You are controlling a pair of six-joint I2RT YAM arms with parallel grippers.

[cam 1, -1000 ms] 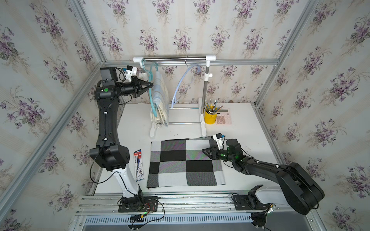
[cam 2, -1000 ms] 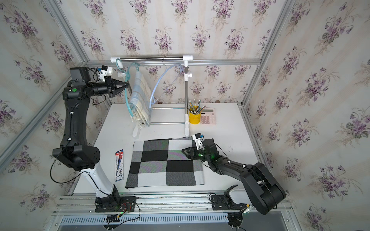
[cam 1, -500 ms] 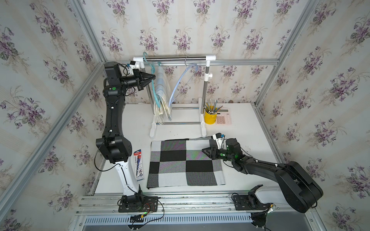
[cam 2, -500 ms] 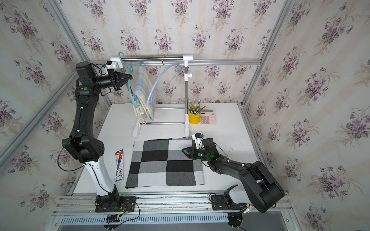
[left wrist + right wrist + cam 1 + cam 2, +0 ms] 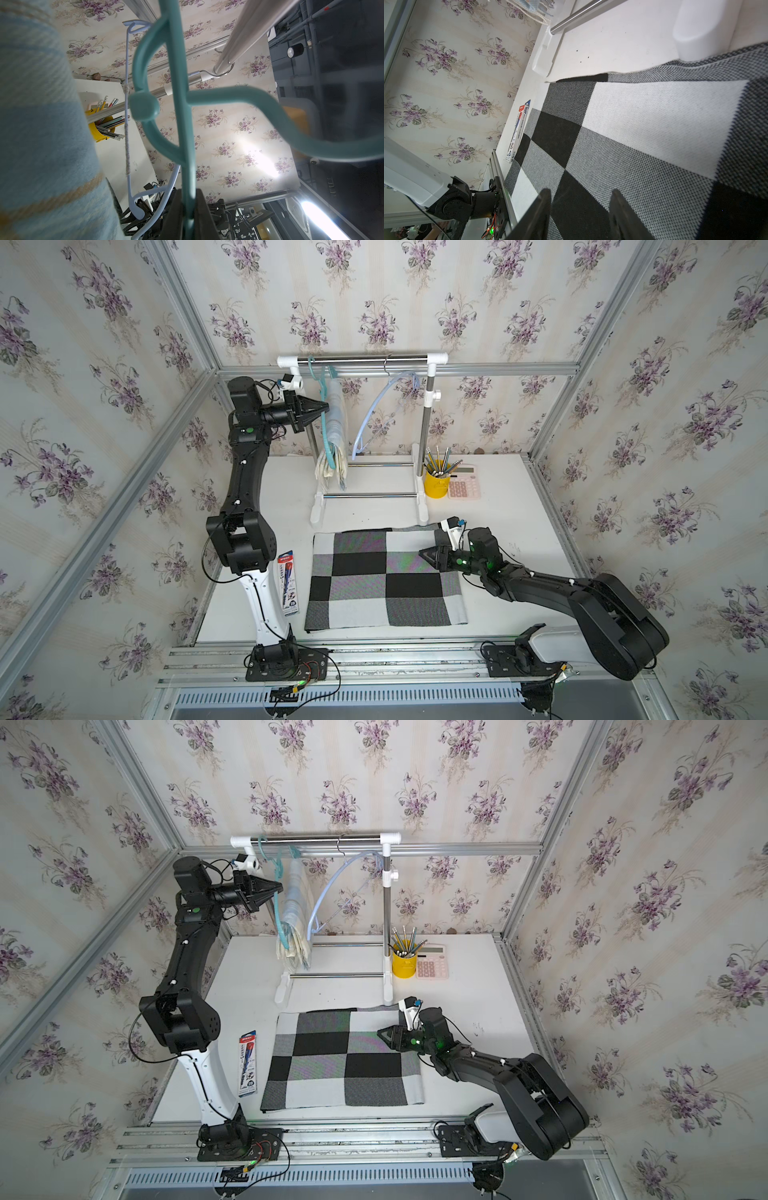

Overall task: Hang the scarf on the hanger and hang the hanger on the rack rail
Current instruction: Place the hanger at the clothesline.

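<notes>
The left gripper (image 5: 325, 407) is raised beside the left end of the white-capped steel clothes rail (image 5: 365, 359), and the left wrist view shows it (image 5: 188, 216) clamped tight on the thin stem of the teal plastic hanger (image 5: 182, 104). In both top views the teal hanger's hook lies across the rail near that end. The pale blue plaid scarf with tan stripes (image 5: 336, 423) is draped over this hanger (image 5: 323, 427) and hangs folded in a long bundle, its cream fringe reaching down close to the white table (image 5: 498, 497).

Further along the rail an empty light blue plastic hanger (image 5: 370, 406) hangs by its metal hook.

The right gripper (image 5: 424, 552) is low over the right edge of a black, grey and white checked knitted cloth (image 5: 382, 576) spread flat on the table. In the right wrist view its jaws (image 5: 581, 193) stand partly apart with nothing between them.

A yellow cup of pencils (image 5: 435, 485) stands just beside a pink calculator (image 5: 463, 485) at the rack's right foot, and a boxed pen pack (image 5: 287, 585) lies to the left of the cloth
</notes>
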